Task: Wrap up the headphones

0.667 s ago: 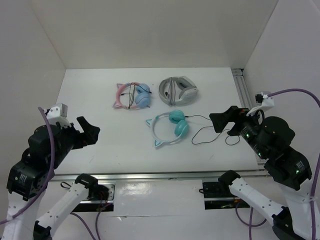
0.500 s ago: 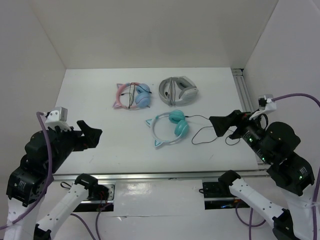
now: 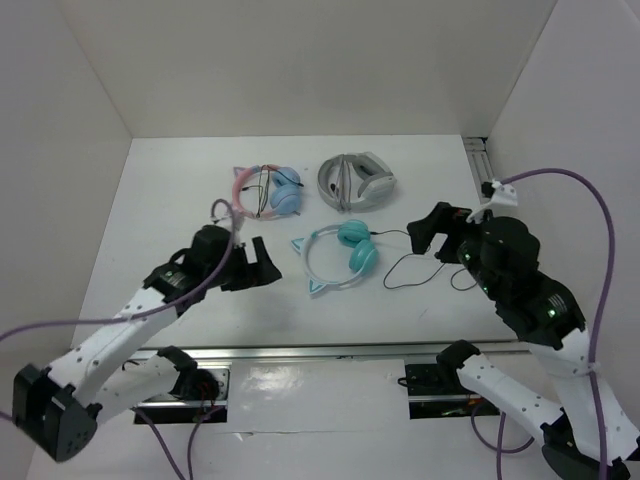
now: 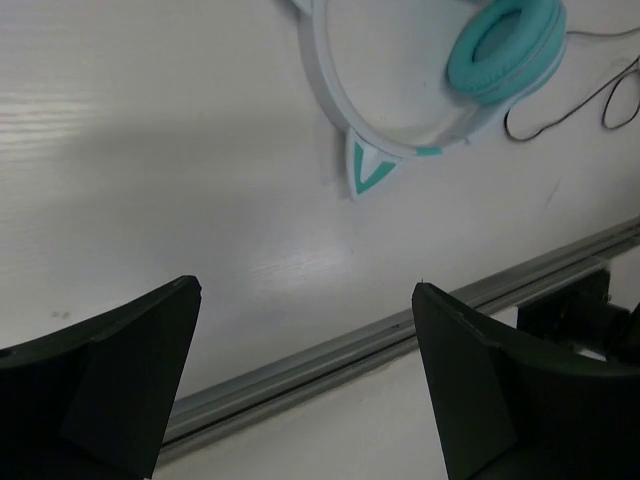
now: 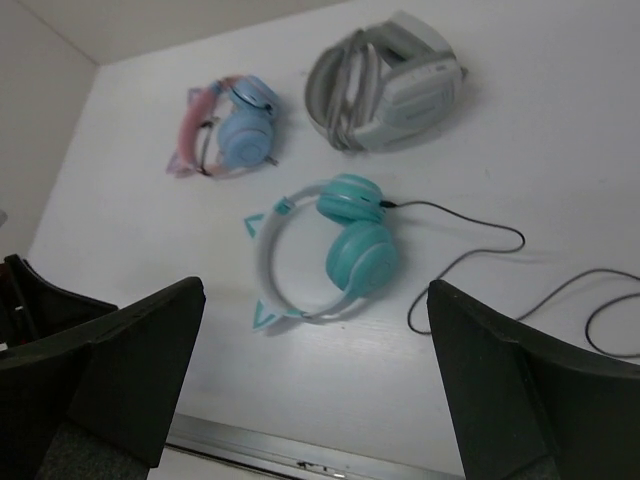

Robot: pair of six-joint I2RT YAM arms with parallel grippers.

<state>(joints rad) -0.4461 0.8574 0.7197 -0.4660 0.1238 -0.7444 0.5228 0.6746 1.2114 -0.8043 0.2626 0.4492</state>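
The teal cat-ear headphones lie flat mid-table, also in the left wrist view and the right wrist view. Their thin black cable trails loose to the right in loops. My left gripper is open and empty, just left of the headband, hovering over bare table near the front edge. My right gripper is open and empty, above the cable to the right of the earcups.
Pink-and-blue cat-ear headphones and grey-and-white headphones lie behind the teal pair. A metal rail runs along the front edge, another along the right side. White walls enclose three sides.
My left arm has reached forward and to the right, from the table's left side to just beside the teal headband. My right gripper has shifted slightly left and farther over the cable.
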